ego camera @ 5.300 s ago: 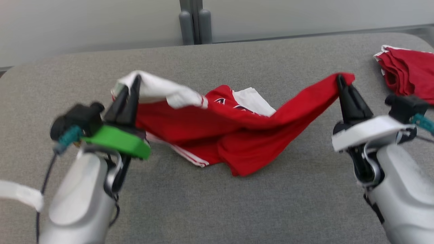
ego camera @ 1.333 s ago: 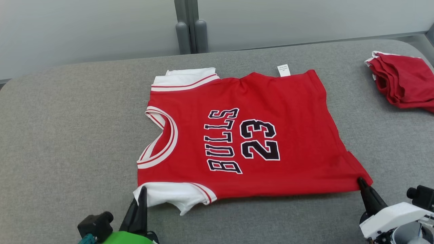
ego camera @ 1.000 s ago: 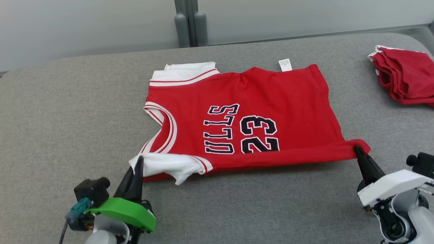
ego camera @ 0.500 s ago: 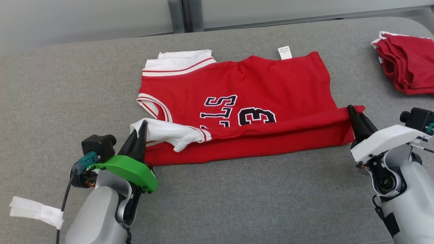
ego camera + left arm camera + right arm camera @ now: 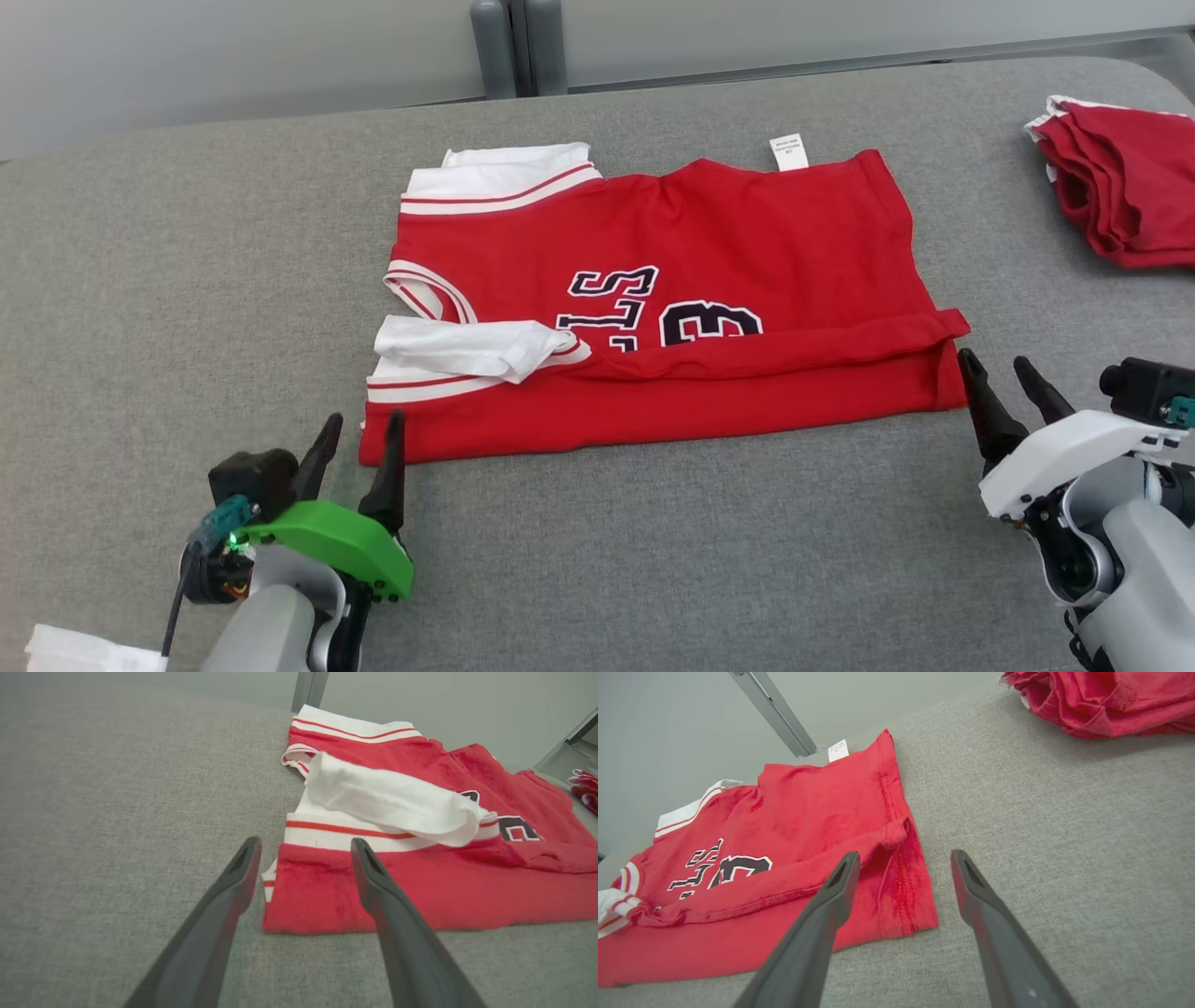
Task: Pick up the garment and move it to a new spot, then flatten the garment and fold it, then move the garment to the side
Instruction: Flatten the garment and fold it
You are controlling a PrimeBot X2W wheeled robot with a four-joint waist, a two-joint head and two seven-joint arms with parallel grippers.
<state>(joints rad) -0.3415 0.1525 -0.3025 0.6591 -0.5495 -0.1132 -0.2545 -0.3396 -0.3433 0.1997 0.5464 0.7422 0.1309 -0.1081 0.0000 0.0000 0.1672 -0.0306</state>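
The garment [image 5: 709, 233], a red jersey with white sleeves and black lettering, lies flat on the grey padded table [image 5: 187, 280]. Its near strip is folded over onto the lettering, with a white sleeve [image 5: 467, 345] lying on top at the left. My left gripper [image 5: 363, 422] stands open just short of the garment's near left corner, holding nothing. In the left wrist view the open left gripper [image 5: 306, 842] straddles that corner of the garment [image 5: 420, 891]. My right gripper [image 5: 992, 358] is open beside the near right corner; the right wrist view shows my right gripper [image 5: 905, 854] over the garment's [image 5: 822, 812] hem.
A pile of folded red clothes [image 5: 1130, 187] lies at the table's far right, also seen as red clothes [image 5: 1101, 700] in the right wrist view. A grey post [image 5: 509, 47] stands behind the table against a pale wall. Bare grey cloth stretches left of the garment and in front of it.
Both grippers carried the garment's near edge over onto its middle, then opened, let it go and drew back toward me. The head camera has shifted a little.
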